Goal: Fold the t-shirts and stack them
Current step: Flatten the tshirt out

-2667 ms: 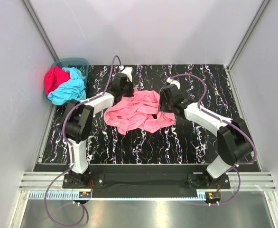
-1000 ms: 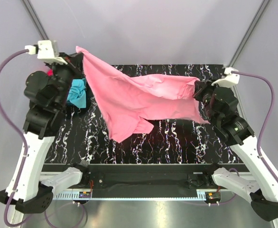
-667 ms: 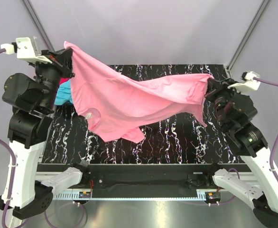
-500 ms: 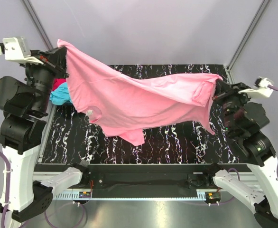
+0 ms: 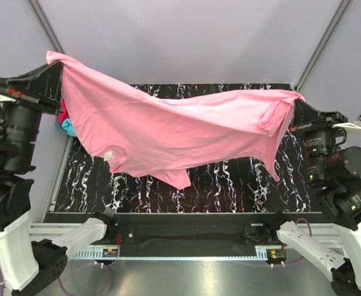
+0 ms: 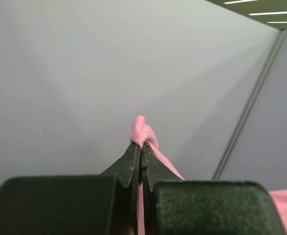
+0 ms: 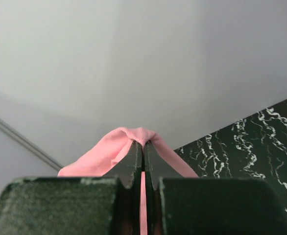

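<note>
Pink t-shirt [image 5: 180, 132] is airborne, stretched across the frame above the marbled table [image 5: 230, 179]. Left gripper [image 6: 141, 149] is pinched tight on a fabric bunch at upper left. Right gripper [image 7: 143, 147] is pinched likewise at mid right. Long axis runs gripper to gripper, left end higher in frame, slack sagging toward lower centre. My read: lay-down needs both ends descending together.

Blk marble tabletop [image 5: 230, 185], grey enclosure walls [image 5: 199, 37]
</note>
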### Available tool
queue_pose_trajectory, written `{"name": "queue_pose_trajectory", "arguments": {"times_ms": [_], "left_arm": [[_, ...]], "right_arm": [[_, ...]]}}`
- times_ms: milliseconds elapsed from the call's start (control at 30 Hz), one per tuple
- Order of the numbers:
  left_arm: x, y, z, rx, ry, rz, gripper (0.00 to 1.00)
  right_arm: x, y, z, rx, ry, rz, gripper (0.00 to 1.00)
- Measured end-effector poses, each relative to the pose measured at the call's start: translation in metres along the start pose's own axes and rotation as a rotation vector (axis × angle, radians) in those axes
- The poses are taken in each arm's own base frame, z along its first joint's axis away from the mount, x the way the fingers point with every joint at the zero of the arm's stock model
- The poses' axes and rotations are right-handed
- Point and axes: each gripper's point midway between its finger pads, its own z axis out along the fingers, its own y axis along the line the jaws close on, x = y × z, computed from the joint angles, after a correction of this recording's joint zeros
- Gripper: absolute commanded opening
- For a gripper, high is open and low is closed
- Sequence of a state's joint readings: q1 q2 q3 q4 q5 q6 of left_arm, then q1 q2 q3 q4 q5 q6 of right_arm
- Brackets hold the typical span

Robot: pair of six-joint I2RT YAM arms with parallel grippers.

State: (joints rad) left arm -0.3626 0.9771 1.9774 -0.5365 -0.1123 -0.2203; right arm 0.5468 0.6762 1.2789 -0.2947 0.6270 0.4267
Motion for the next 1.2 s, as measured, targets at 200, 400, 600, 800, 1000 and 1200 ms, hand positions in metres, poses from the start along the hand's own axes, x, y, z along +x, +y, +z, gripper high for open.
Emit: {"name": "queue_pose_trajectory", "arguments": {"times_ms": [200,400,600,800,1000,1200], "left_arm": [[-0.029,-0.023,-0.030,0.117,-0.055,-0.057,0.00],[-0.009,-0.030,-0.056,0.179,-0.029,-0.116,0.00],[0.094,-0.006,-0.053,0.101,0.203,-0.125,0.00],[0.089,-0.010,-0.053,0.107,0.230,-0.125,0.00],[0.055,-0.018,-0.076,0.159,0.109,-0.150,0.00],[0.160,0.006,-0.068,0.074,0.310,-0.169,0.00]], "right_arm": [[-0.014,0.019,-0.013,-0.106,0.014,0.025,0.00],[-0.011,0.022,-0.032,-0.163,0.075,0.054,0.00],[0.043,-0.013,-0.043,-0.079,0.235,-0.018,0.00],[0.022,-0.017,-0.059,-0.080,0.214,-0.026,0.00],[0.004,-0.021,-0.069,-0.082,0.170,0.004,0.00],[0.079,-0.060,-0.068,0.040,0.328,-0.056,0.00]]}}
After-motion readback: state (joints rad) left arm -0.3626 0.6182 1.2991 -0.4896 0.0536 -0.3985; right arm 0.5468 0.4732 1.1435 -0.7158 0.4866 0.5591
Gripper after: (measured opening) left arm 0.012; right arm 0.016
